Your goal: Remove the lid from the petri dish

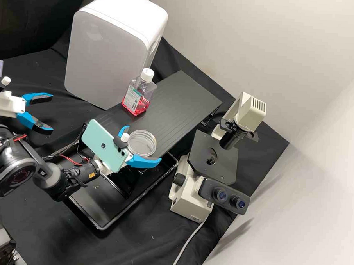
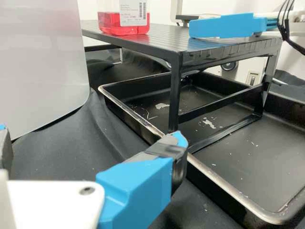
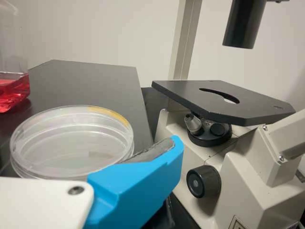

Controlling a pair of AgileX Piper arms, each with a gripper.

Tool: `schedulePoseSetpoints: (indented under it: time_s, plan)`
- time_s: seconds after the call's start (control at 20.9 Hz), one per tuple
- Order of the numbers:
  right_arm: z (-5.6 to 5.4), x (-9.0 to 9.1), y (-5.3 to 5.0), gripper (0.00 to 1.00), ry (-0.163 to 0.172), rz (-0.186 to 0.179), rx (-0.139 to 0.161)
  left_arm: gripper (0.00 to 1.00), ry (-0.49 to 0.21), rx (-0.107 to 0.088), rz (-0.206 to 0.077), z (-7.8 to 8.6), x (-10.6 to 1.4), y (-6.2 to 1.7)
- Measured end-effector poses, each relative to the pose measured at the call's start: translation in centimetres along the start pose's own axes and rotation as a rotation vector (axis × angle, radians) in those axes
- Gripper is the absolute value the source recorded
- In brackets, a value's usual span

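Entry: clear petri dish (image 1: 142, 143), its lid (image 3: 71, 128) seated on it, at the end of the black slatted rack (image 1: 182, 101) nearer the arms. The rack stands in a black tray (image 1: 99, 207). We log the right gripper (image 1: 143, 144) level with the dish, fingers released and spread, one on either side, clasping nothing. We log the left gripper (image 1: 50, 112) well apart, near the white box (image 1: 110, 43), fingers likewise released and empty. Also on the rack: flask (image 1: 138, 93) of red liquid. Beside the tray: microscope (image 1: 206, 176).
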Motion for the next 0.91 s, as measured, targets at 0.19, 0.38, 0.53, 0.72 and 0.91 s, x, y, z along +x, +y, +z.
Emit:
schedulePoseSetpoints:
  time_s: [0.19,0.38,0.53,0.72,0.91]
  plan:
    - [0.05,0.03,-0.06,1.0,-0.001,-0.001,0.0,1.0,0.0,0.0,0.0,0.0,0.0,0.0]
    - [0.05,0.03,-0.06,0.0,-0.001,-0.001,0.0,1.0,0.0,0.0,0.0,0.0,0.0,0.0]
    - [0.03,0.03,-0.04,0.0,0.001,0.002,0.0,1.0,-0.001,0.0,0.002,0.01,0.04,0.04]
    - [0.03,0.03,-0.04,0.0,0.001,0.002,0.0,1.0,-0.001,0.0,0.002,0.01,0.04,0.04]
    - [-0.01,0.02,-0.06,0.0,0.003,0.001,0.0,1.0,-0.001,0.0,0.002,0.01,0.04,0.04]
